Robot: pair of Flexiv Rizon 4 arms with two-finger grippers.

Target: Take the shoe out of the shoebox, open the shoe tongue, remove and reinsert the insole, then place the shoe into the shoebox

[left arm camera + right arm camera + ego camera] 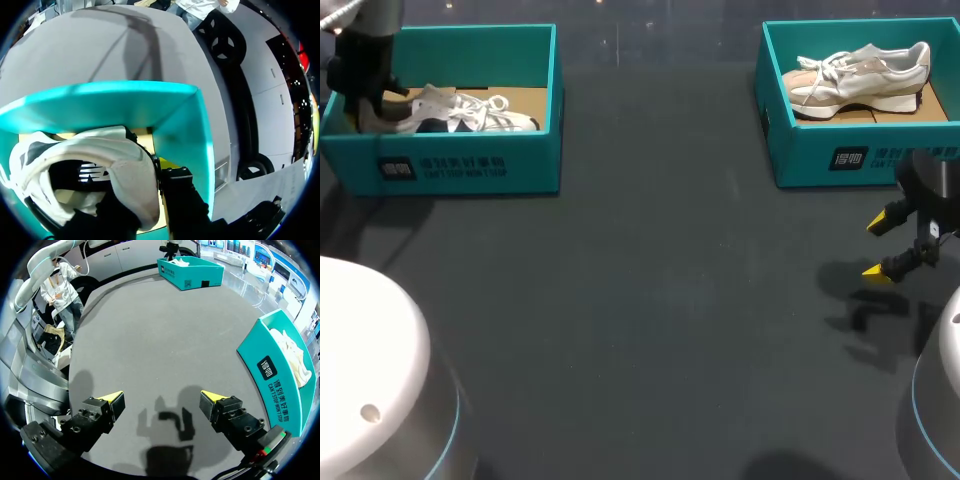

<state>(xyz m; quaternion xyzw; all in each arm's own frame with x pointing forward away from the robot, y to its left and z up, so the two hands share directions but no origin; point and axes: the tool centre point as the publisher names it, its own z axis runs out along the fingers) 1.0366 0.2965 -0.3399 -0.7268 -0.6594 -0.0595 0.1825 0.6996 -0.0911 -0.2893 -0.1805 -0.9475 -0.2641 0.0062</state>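
A white shoe (460,112) lies in the left teal shoebox (470,170). My left gripper (365,105) is down in that box at the shoe's heel. In the left wrist view the left gripper (147,187) is shut on the heel collar of the shoe (85,155): one dark finger (180,200) is outside the heel and the other is hidden inside. A beige-and-white shoe (860,75) lies in the right shoebox (850,155). My right gripper (880,246) hangs open over bare table in front of that box, holding nothing, as the right gripper (161,399) shows in its own view.
The dark table (650,300) stretches between the two boxes. In the right wrist view the right shoebox (277,382) stands beside the gripper, and the left shoebox (190,271) is far ahead across the table.
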